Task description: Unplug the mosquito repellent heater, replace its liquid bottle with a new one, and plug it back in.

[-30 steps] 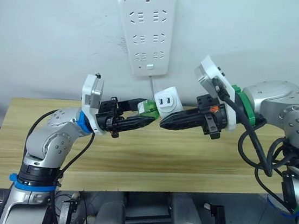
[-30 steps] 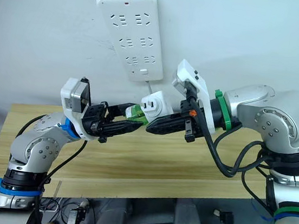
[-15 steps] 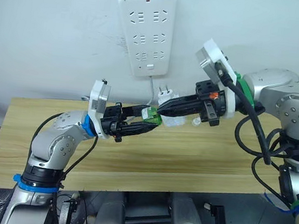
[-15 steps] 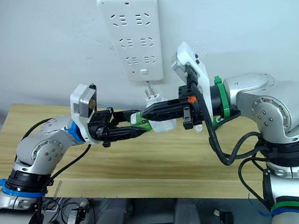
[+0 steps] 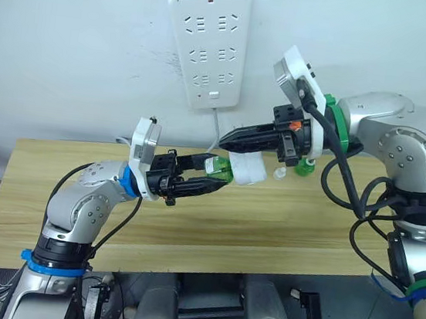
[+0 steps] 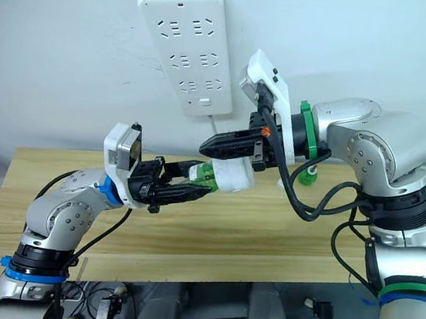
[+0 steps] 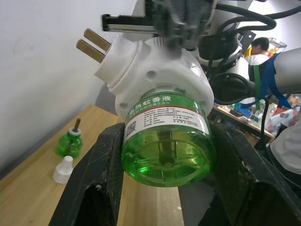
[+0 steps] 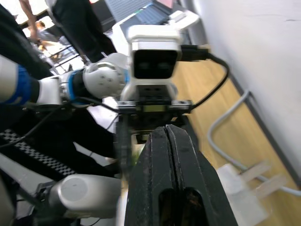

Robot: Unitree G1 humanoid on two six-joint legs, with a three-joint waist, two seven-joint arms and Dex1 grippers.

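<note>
Two arms meet below the power strip (image 5: 206,38), and the hold has not changed hands. A second ago the right gripper (image 5: 227,139) touched the mosquito repellent heater (image 5: 247,167) from beneath. Now it has lifted to just above the heater, between it and the strip, and the heater rides on the new bottle (image 5: 218,168), which the left gripper (image 5: 209,176) keeps clamped. I read that as the swap being as good as done, with plugging in left to do. Below the strip and off to its right, the old bottle (image 5: 305,168) and a loose cap (image 5: 280,172) stand on the worktop (image 5: 267,228) near the wall, clear of both arms. The air between heater and strip is blocked by the right gripper, and the strip's cable (image 5: 219,125) hangs close behind the heater. From the left wrist, the fingers (image 7: 106,174) squeeze the green bottle on both sides, its neck sunk into the white body and the prongs (image 7: 94,42) pointing toward the wall. Whether the other gripper touches the heater I cannot tell. From the right wrist, its two fingers (image 8: 160,179) lie pressed together with nothing between them. They would need to open and take hold before the heater can go up to a socket.
</note>
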